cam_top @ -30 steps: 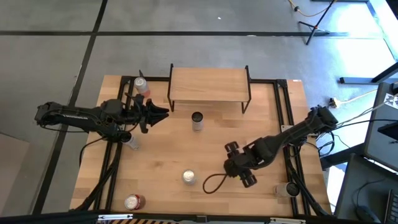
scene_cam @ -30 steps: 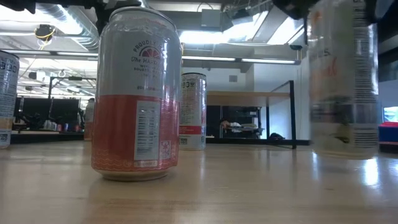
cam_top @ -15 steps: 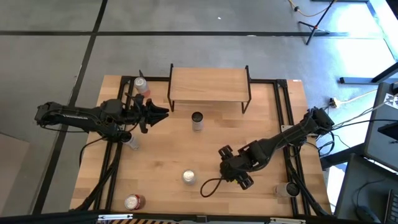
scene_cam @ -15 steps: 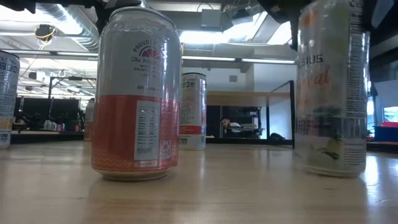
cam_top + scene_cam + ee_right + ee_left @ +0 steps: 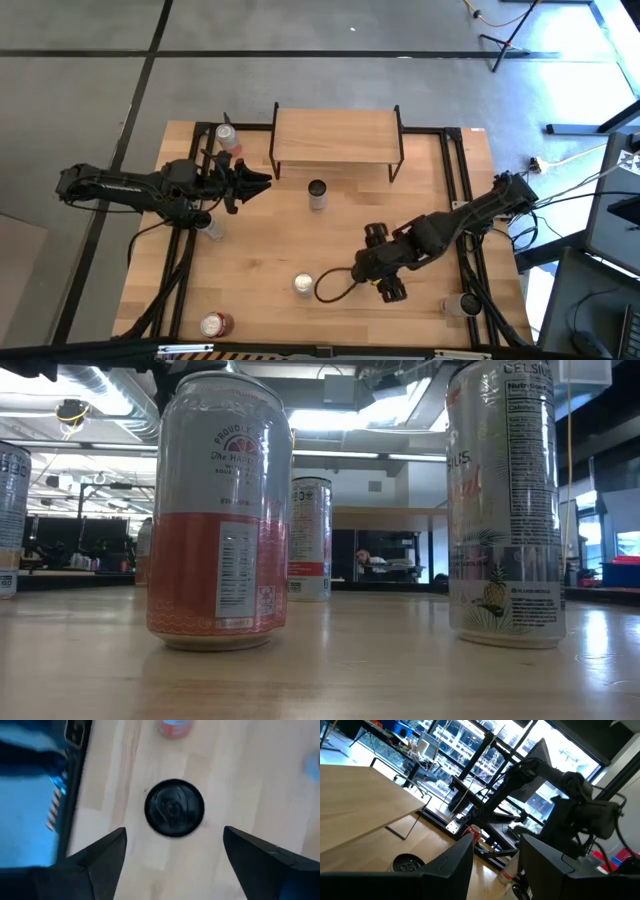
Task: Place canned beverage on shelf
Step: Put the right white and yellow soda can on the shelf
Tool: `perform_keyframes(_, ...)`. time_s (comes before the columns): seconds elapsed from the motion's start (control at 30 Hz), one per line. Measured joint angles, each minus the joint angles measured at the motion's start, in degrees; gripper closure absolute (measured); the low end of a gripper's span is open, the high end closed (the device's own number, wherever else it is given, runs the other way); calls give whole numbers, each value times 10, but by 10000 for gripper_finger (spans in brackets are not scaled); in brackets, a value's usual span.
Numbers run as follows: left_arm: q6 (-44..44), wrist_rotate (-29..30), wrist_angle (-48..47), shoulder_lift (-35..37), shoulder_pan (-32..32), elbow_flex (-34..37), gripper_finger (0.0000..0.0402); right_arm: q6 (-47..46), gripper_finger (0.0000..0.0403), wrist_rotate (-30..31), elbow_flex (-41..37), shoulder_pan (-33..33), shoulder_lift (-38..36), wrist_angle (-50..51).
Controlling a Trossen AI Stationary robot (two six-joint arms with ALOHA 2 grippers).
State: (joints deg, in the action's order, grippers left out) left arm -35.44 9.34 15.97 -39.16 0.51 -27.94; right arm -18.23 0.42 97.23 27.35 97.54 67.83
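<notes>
Your counter (image 5: 250, 260) carries the empty shelf (image 5: 335, 137) at its far edge. Your right end effector (image 5: 377, 262), fingers spread, hovers above a standing can (image 5: 303, 285) near the front; the left end effector (image 5: 262, 182) waits partly closed, holding nothing. Descend off-centre and one finger could topple the can.

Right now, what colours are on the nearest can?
Silver on top, orange-red below; the can shows best in the low view.

A robotics lab in an open office: exposed ceiling ducts (image 5: 90, 385), strip lights (image 5: 350, 455), grey taped floor (image 5: 90, 90), large windows (image 5: 470, 750), tripod stand (image 5: 505, 40).
</notes>
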Motion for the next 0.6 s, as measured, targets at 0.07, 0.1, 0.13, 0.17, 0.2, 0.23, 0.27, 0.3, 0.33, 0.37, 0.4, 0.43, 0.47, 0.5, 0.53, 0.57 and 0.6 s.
perform_keyframes(0.07, 0, 0, 0, 0, 0, 0, 245, -94, 84, 0, 18, 1, 0, 29)
perform_keyframes(0.1, 0, 0, 0, 0, 0, 0, 245, -148, 84, 0, 24, 1, 0, 41)
perform_keyframes(0.13, -1, 0, 0, 0, 0, 0, 245, -210, 84, 0, 26, 1, 0, 47)
perform_keyframes(0.17, -2, 0, 0, 0, 0, 0, 245, -285, 84, -9, 26, 1, 0, 51)
perform_keyframes(0.2, -4, 0, 0, 0, 1, 0, 245, -357, 84, -22, 26, 0, 0, 53)
perform_keyframes(0.23, -5, 0, 0, 0, 1, 0, 245, -416, 84, -30, 25, 0, 1, 52)
perform_keyframes(0.27, -5, 0, 0, 0, 2, 0, 245, -468, 84, -28, 25, 0, 5, 49)
perform_keyframes(0.3, -5, 0, 0, 0, 3, 0, 245, -508, 84, -19, 25, 1, 9, 44)
perform_keyframes(0.33, -5, 0, 0, 0, 5, 0, 245, -542, 84, -5, 25, 6, 13, 38)
perform_keyframes(0.37, -5, 0, 0, 0, 7, 0, 245, -570, 84, 10, 25, 9, 19, 33)
perform_keyframes(0.4, -5, 0, 0, 0, 8, 0, 245, -593, 84, 25, 25, 9, 25, 24)
perform_keyframes(0.43, -5, 0, 0, 0, 9, 0, 245, -611, 84, 42, 25, 9, 30, 10)
perform_keyframes(0.47, -5, 0, 0, 0, 11, 0, 245, -624, 84, 51, 25, 9, 35, -4)
perform_keyframes(0.5, -5, 0, 1, 0, 12, 0, 245, -628, 84, 57, 25, 9, 41, -17)
perform_keyframes(0.53, -4, 0, 2, 0, 12, 0, 245, -629, 84, 61, 25, 8, 47, -28)
perform_keyframes(0.57, -4, 0, 1, 0, 13, 0, 245, -630, 84, 62, 25, 8, 52, -35)
perform_keyframes(0.6, -5, 0, 1, 0, 14, 0, 245, -630, 84, 62, 25, 8, 58, -37)
